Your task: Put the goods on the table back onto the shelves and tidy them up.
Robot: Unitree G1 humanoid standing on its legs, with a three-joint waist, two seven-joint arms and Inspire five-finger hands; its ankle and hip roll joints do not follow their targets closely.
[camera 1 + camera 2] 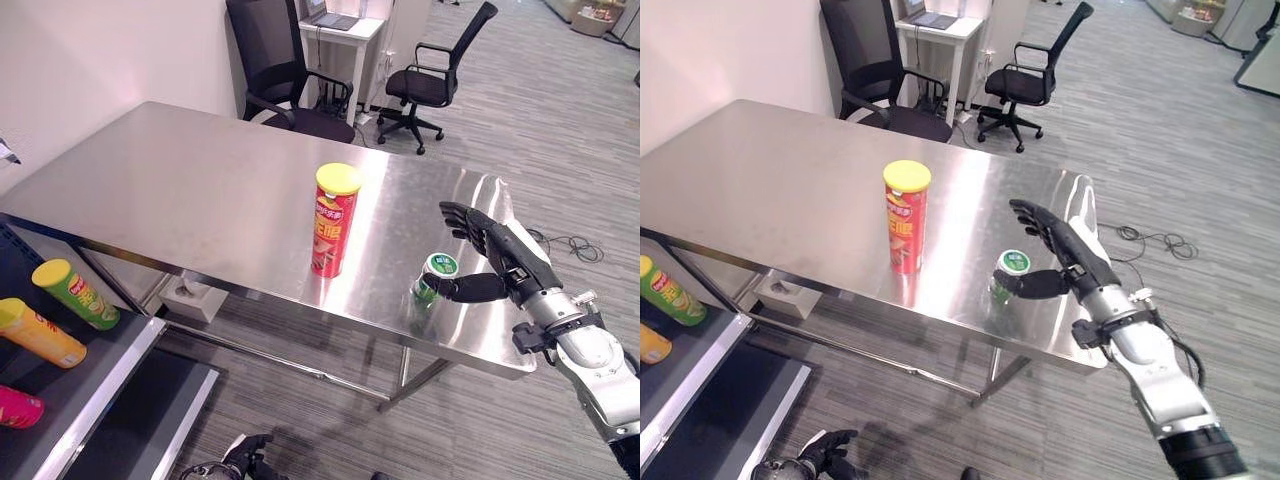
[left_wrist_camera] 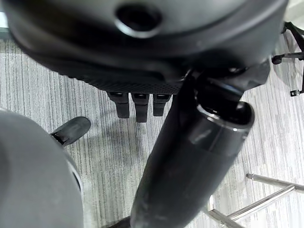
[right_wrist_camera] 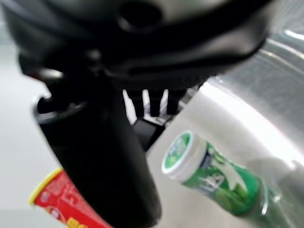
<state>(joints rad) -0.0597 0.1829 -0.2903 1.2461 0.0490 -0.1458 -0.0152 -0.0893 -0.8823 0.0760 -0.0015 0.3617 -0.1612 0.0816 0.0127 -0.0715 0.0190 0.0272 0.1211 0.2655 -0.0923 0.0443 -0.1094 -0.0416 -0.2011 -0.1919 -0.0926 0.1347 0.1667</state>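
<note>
1. Left eye: the right hand (image 1: pixel 490 250) hovered open at the green bottle (image 1: pixel 431 281) near the table's (image 1: pixel 180 180) front edge, thumb just beside it, fingers spread. The red can (image 1: pixel 333 220) stood upright, apart.
2. Right eye: the left hand (image 1: pixel 810 458) hung low over the floor, relaxed.
3. Left wrist: its fingers (image 2: pixel 136 105) hung loose, holding nothing.
4. Right wrist: the bottle (image 3: pixel 209 172) sat beyond the thumb, ungrasped.

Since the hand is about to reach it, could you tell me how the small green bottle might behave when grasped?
The green bottle stands upright near the table edge; small and narrow, it probably tips easily. Its smooth round body may slip or roll. The right hand is open beside it.
</note>
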